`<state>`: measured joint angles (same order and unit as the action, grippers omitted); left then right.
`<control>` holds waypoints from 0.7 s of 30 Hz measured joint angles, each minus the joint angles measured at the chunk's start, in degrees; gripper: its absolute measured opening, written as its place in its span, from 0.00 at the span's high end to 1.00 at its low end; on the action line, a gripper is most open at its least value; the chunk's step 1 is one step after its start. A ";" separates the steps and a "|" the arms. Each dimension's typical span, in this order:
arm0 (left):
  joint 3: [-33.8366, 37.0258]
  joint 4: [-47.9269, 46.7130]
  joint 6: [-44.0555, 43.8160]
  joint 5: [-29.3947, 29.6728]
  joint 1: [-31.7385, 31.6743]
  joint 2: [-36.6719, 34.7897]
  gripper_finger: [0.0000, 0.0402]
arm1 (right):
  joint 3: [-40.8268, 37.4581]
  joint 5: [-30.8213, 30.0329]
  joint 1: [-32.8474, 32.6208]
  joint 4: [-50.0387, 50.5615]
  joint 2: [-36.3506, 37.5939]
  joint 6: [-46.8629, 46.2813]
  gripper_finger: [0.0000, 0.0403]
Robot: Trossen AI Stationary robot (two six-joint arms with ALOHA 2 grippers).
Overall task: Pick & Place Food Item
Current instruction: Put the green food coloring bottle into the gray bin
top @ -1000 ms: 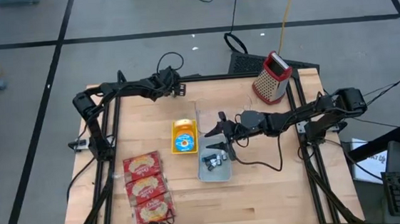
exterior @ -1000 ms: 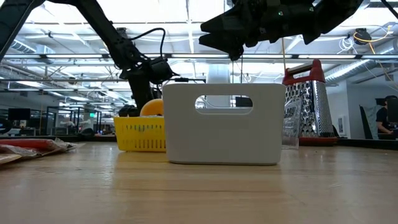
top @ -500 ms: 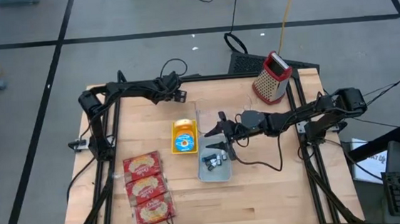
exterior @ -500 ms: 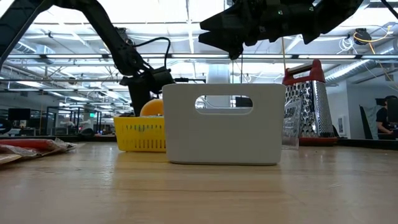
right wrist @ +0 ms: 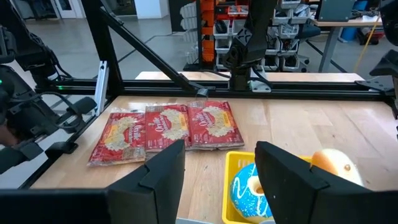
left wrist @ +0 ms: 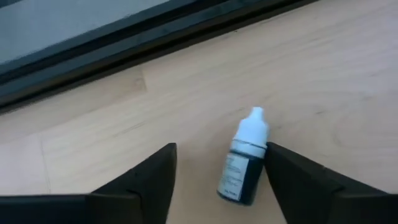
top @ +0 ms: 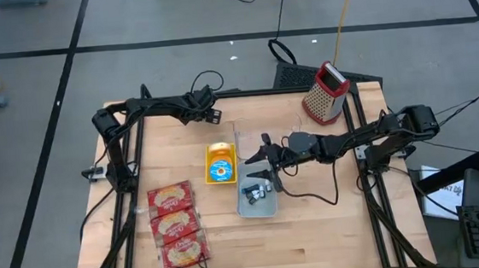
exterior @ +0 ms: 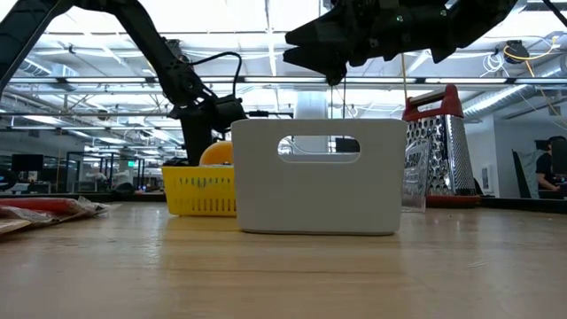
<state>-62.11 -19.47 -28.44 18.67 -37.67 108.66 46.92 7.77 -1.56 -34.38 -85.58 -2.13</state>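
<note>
A small dropper bottle with a white cap and a dark body lies on its side on the wooden table near the far edge. My left gripper is tipped down over it, open, with one finger on each side of the bottle; whether the nearer finger touches it I cannot tell. A blue-iced donut and an orange round item sit in a yellow basket. My right gripper hovers level and open above the white bin, holding nothing.
Three red snack packs lie in a row at the table's near left. A red-topped grater stands at the far right corner. Some dark small things lie in the white bin. The table's frame rail runs just beyond the bottle.
My left gripper has sunk a little toward the table near the far edge and tipped further down. My right gripper has kept still.
</note>
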 joint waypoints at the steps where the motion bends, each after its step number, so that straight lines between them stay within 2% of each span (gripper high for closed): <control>1: 0.00 0.16 0.71 -0.31 -0.18 0.00 0.43 | 0.00 0.00 0.00 -0.03 0.00 0.00 0.55; 7: 0.00 1.14 5.30 -1.04 -0.35 0.00 0.61 | 0.00 0.00 0.00 0.14 0.00 0.00 0.55; 11: 0.02 1.18 4.98 -2.15 -0.33 0.00 0.70 | 0.00 0.00 0.02 0.35 0.00 -0.13 0.55; 17: 0.02 1.33 4.18 -3.27 -0.30 -0.02 0.79 | 0.00 0.00 0.02 0.40 0.00 -0.15 0.56; 21: 0.02 0.67 6.10 -3.86 -0.30 -0.69 0.81 | 0.00 -0.06 0.02 0.95 0.00 -0.12 0.56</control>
<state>-62.08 -18.80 -22.34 14.81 -37.98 107.98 46.92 7.71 -1.54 -33.43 -85.58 -2.25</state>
